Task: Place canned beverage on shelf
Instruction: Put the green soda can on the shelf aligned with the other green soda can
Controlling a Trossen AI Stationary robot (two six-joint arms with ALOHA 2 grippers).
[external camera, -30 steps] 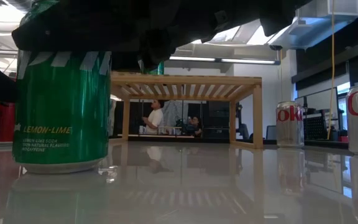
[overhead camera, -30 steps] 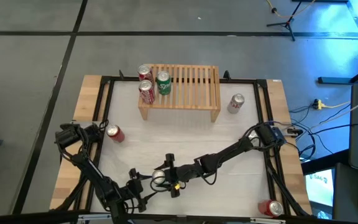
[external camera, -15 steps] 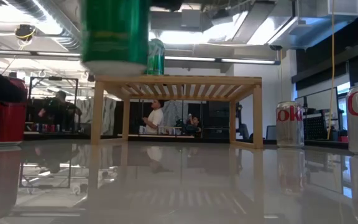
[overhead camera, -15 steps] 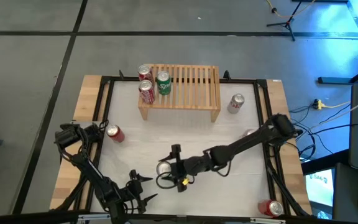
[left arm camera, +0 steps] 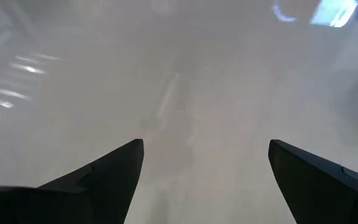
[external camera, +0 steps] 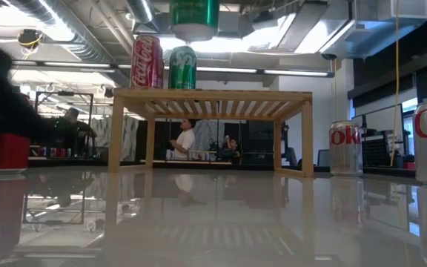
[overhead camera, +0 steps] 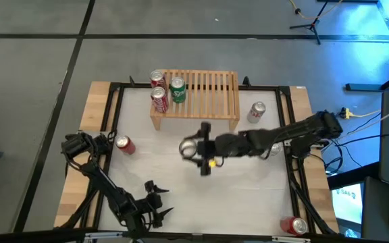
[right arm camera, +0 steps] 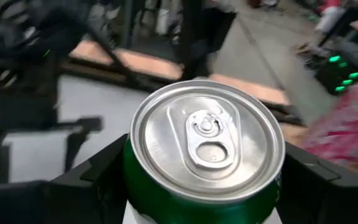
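My right gripper (overhead camera: 193, 148) is shut on a green can (right arm camera: 205, 137), held high over the table just in front of the shelf's near edge. The low view shows only the can's bottom part (external camera: 193, 16), above the level of the shelf top. The light-wood slatted shelf (overhead camera: 211, 91) stands at the table's far side. Two red cans (overhead camera: 159, 99) and a green can (overhead camera: 177, 90) stand upright on its left end. My left gripper (overhead camera: 155, 202) is open and empty, low over the table (left arm camera: 185, 93) near its near edge. My right gripper pinches the green can's side wall (right arm camera: 135, 186), a little below its top rim, between its two fingers (right arm camera: 92, 183). The fingers come level from the table's right side, one on each side of the can. The can stands upright, tab end up, lifted clear of the table.
A red can (overhead camera: 124, 144) stands on the table at the left. A silver can (overhead camera: 256, 112) stands right of the shelf, and a red can (overhead camera: 294, 226) stands at the near right corner. The shelf's middle and right slats (overhead camera: 218, 84) are bare.
My right gripper has lifted the green can off the table near the near edge. It has carried the can up and toward the far edge, close to the shelf. The can has stayed upright.
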